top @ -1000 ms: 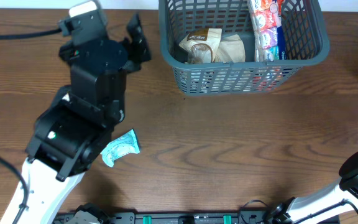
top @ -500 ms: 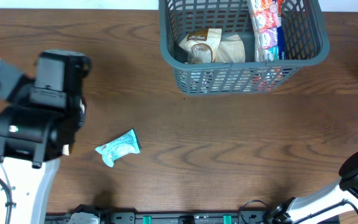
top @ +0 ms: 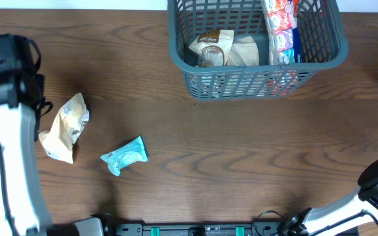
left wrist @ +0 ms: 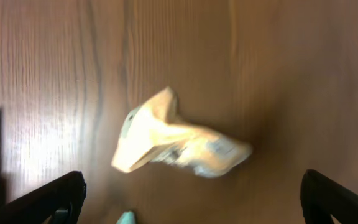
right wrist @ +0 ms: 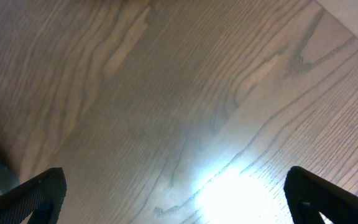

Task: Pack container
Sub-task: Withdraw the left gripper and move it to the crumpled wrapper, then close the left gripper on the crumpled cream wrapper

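Container point(top: 254, 82) grey-blue, mesh-sided, packets point(top: 218, 47) inside | left pincer point(left wrist: 191, 199) spread, empty | right pincer point(right wrist: 182, 196) spread, empty

Overhead, the top edge crops the container point(top: 258, 82); the left arm is blurred.

Bench point(top: 241, 151): dark brown wood grain, glare patch in right wrist view.
Cream packet point(top: 65, 128): crumpled, lying flat at the left; blurred in left wrist view point(left wrist: 179, 143).
Teal packet point(top: 125, 156): small, crinkled, just right of the cream packet, apart from it.
Two cream pouches point(top: 216, 46), brown labels: side by side inside the container point(top: 254, 82).
Red-white-blue pack point(top: 281, 29): right of the pouches, inside.
Black rail point(top: 195, 230), green clips: near edge.
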Controlling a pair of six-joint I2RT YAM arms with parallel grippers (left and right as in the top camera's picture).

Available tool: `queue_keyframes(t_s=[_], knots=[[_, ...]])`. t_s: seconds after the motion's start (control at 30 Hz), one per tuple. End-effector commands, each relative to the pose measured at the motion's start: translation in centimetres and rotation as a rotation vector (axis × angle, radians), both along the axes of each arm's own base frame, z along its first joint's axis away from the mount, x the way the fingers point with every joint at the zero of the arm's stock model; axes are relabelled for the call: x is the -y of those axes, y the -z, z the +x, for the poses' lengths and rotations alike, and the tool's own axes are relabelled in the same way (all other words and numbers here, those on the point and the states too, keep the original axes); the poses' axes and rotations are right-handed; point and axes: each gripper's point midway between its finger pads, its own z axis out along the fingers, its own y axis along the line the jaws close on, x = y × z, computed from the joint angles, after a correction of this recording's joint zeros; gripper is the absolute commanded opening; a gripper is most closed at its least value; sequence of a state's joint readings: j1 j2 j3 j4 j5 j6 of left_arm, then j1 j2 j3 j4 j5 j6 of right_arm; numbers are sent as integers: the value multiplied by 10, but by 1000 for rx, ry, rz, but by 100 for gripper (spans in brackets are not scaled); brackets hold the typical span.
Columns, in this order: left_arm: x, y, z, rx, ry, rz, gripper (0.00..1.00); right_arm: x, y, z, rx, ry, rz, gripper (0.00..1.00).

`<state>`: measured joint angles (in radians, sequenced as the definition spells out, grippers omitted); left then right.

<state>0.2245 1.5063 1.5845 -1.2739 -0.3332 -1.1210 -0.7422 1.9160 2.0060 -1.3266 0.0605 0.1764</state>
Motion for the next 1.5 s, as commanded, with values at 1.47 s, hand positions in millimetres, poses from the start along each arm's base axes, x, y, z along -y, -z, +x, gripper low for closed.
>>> queue_keyframes(t_s=[1.47], knots=[[-18, 166, 29, -501, 1263, -304, 99, -1, 4, -8, -26, 19, 15, 99]])
